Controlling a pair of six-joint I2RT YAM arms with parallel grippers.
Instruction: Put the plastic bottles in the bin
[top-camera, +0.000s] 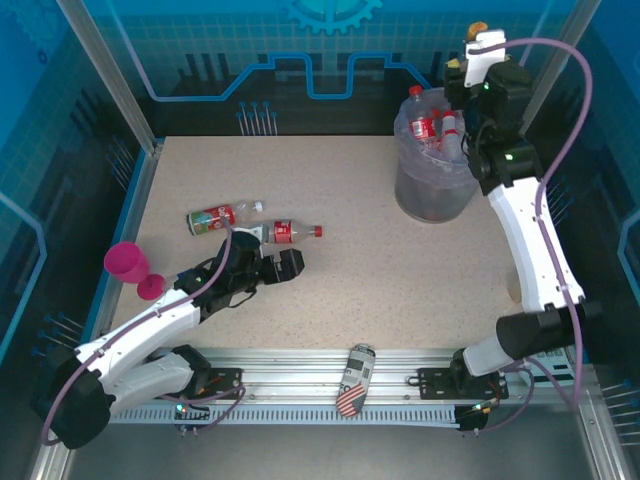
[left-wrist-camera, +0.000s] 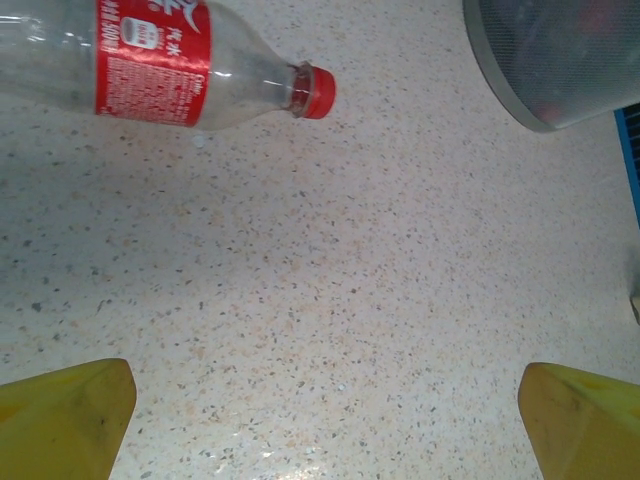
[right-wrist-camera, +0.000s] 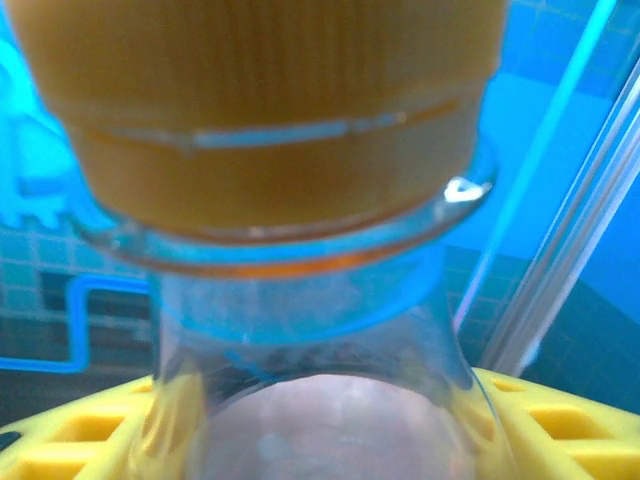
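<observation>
Speckled beige tabletop, blue-lit panels glowing all round, and the action is sitting at the far right. The right gripper is clamping an orange-capped bottle just below the neck, yellow fingers pressing in on either side, and it is hanging high by the far rim of the grey bin. Several red-labelled bottles are already poking out of the lavender liner.

This is looking like the drop step. The next move is calling for the jaws to part only with the bottle squarely over the opening, and from overhead I cannot tell whether it is there yet.

Over on the other side, the left gripper is hovering low, jaws spread wide with nothing between them, just beside a red-capped bottle lying on its side. A white-capped bottle is lying just left of that one, so both are waiting their turn.

Further out, a pink cup is standing at the left edge, and a stars-and-stripes can is resting on the near metal rail.
</observation>
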